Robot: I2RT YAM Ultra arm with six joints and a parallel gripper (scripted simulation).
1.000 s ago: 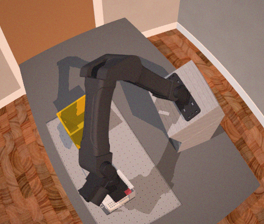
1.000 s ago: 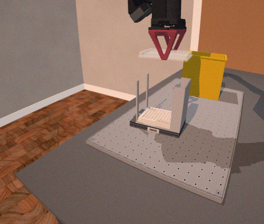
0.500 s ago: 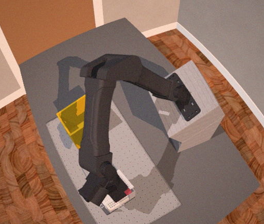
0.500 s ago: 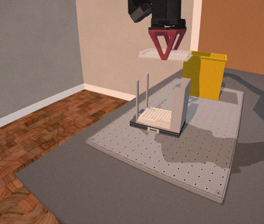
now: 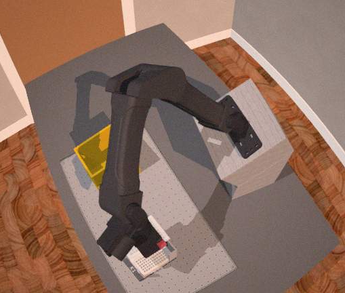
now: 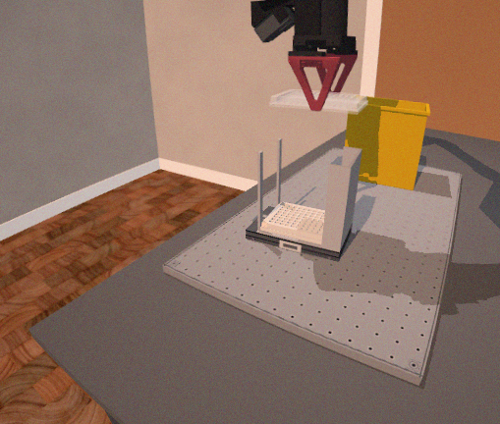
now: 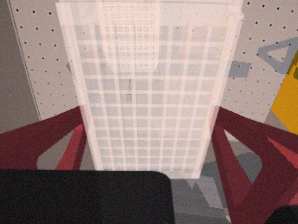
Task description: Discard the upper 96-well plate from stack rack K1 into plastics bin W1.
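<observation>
My gripper (image 6: 318, 100) with red fingers is shut on the upper 96-well plate (image 6: 315, 97), a clear flat plate held level high above the rack. In the wrist view the plate (image 7: 150, 90) fills the frame between the two red fingers. The stack rack K1 (image 6: 305, 216) stands below on the perforated board, with two thin posts and a grey back wall. The lower plate (image 6: 295, 222) lies flat on its base. The yellow bin W1 (image 6: 389, 142) stands upright behind the rack, just beyond and to the right of the held plate. It is partly hidden by the arm in the top view (image 5: 93, 154).
The grey perforated board (image 6: 340, 275) carries the rack and the bin. A pale block (image 5: 255, 142) at the table's right holds the arm's base. The rack's two posts (image 6: 270, 177) rise under the held plate.
</observation>
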